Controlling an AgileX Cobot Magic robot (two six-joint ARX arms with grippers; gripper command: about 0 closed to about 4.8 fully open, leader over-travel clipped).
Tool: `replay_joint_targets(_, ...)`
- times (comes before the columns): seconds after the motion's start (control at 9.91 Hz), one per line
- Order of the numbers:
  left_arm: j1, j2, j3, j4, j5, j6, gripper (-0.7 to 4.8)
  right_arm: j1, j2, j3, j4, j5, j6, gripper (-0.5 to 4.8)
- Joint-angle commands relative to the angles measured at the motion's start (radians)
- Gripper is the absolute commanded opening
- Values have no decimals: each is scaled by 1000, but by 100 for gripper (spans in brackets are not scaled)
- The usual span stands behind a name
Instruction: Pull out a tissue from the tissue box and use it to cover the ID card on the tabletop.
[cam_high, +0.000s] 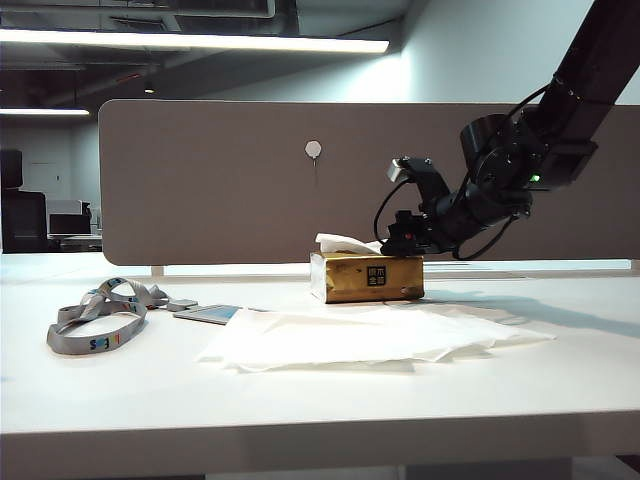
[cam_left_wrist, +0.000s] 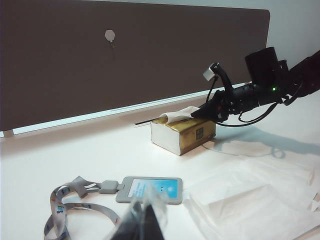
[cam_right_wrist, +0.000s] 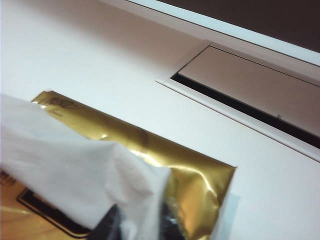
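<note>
You are looking at a glossy golden-brown soft tissue box (cam_high: 366, 277) showing white ends and a dark square label, a crumpled white paper tissue (cam_high: 345, 243), a pale blue-faced, grey-framed ID card (cam_left_wrist: 152, 189), a grey lanyard (cam_high: 98, 318) carrying coloured letters, a plain white tabletop (cam_high: 300, 400), black right gripper (cam_high: 400, 240)

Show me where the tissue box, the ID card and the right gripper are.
tissue box (cam_high: 352, 280): exterior view, golden front face.
ID card (cam_left_wrist: 155, 188): left wrist view, pale blue face.
right gripper (cam_left_wrist: 200, 112): left wrist view, fingertips at the box top.
</note>
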Motion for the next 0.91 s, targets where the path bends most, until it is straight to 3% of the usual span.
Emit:
replay_joint_targets(0.1, -1, 1, 4, 10, 3, -3, -5, 10, -10, 2, 58, -5, 2, -1)
replay_joint_targets(0.4, -1, 1, 4, 10, 3, -3, -5, 10, -66, 3, 154, -5, 10, -1)
replay_joint_targets(0.91, -1, 1, 4, 10, 2, -3, -5, 12, -167, 3, 171, -36, 11, -1)
